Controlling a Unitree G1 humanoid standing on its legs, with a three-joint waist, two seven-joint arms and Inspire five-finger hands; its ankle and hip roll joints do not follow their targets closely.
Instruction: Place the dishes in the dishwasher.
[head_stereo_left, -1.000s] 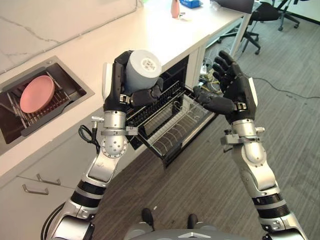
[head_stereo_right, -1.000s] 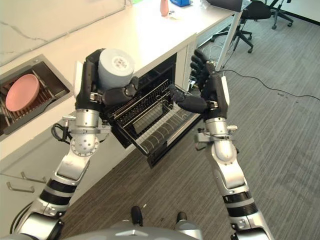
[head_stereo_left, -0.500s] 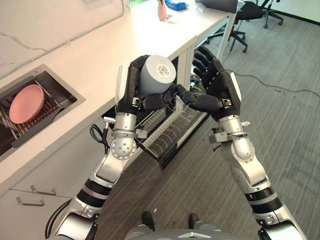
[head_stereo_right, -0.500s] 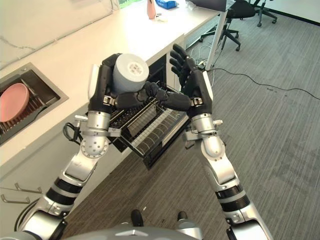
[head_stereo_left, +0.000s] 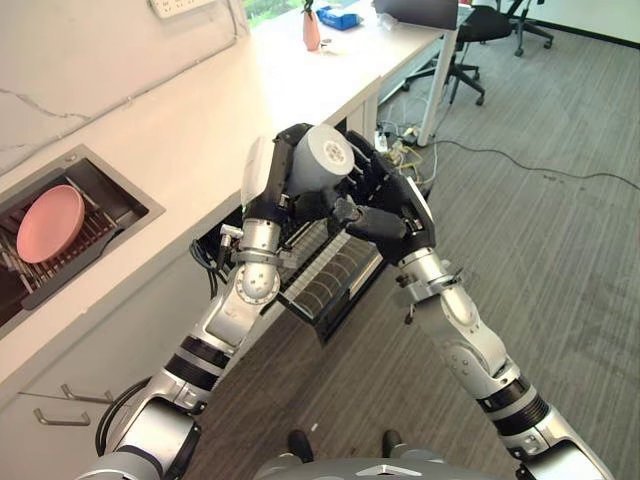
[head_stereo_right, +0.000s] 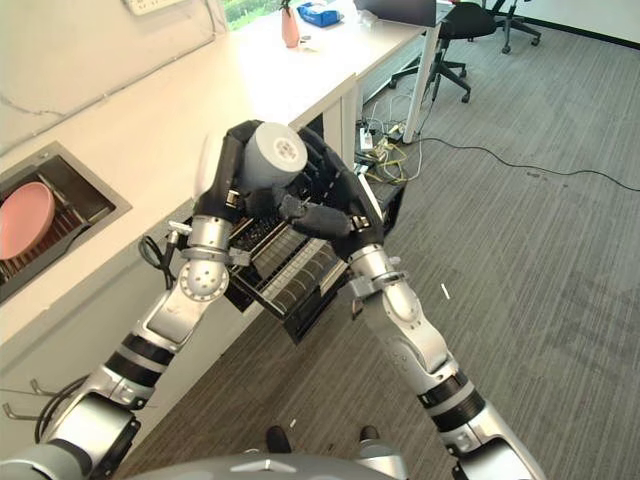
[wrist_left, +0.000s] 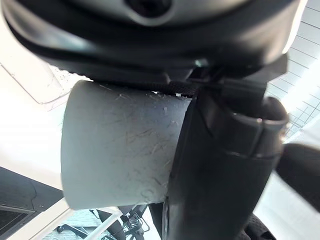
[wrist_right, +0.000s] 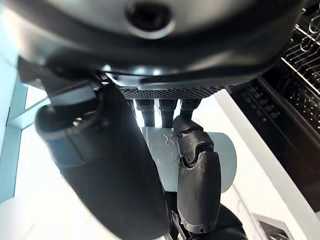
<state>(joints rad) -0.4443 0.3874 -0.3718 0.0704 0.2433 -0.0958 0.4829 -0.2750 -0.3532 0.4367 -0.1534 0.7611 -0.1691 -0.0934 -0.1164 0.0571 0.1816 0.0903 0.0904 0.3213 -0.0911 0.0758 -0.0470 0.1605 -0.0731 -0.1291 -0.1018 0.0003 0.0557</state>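
While the two silver-grey arms rose from the lower edge of the eye views and met in the middle, the left hand (head_stereo_left: 283, 185) had its fingers and thumb curled round a pale grey cup (head_stereo_left: 320, 162), holding it on its side with the base turned up toward the camera. In the left wrist view the cup (wrist_left: 120, 150) lay pressed against the palm, a dark thumb (wrist_left: 220, 165) wrapped across its scuffed wall. The right hand (head_stereo_left: 392, 213) was up against the far side of the same cup, its thumb reaching under the cup toward the left hand's fingers. In the right wrist view its fingers (wrist_right: 197, 175) were at the cup's white wall (wrist_right: 222, 160), and while the left hand appeared to have a grip on it, how firmly the other one held it, if at all, could not be told.

Below and just behind the hands, the dishwasher's wire rack (head_stereo_left: 335, 275) stood pulled out from the open dishwasher (head_stereo_right: 290, 270) under the counter, its rows of tines bare where they could be seen. The cup hung above that rack, apart from it.

Farther to the robot's left, a pink bowl (head_stereo_left: 48, 222) rested on a grid in the sunken sink (head_stereo_left: 120, 195) set into the white counter (head_stereo_left: 200, 110). At the far end of the counter stood a pink bottle (head_stereo_left: 311, 30) beside a blue box (head_stereo_left: 345, 17). Beyond it, black office chairs (head_stereo_left: 480, 30) stood on the grey floor (head_stereo_left: 560, 230).
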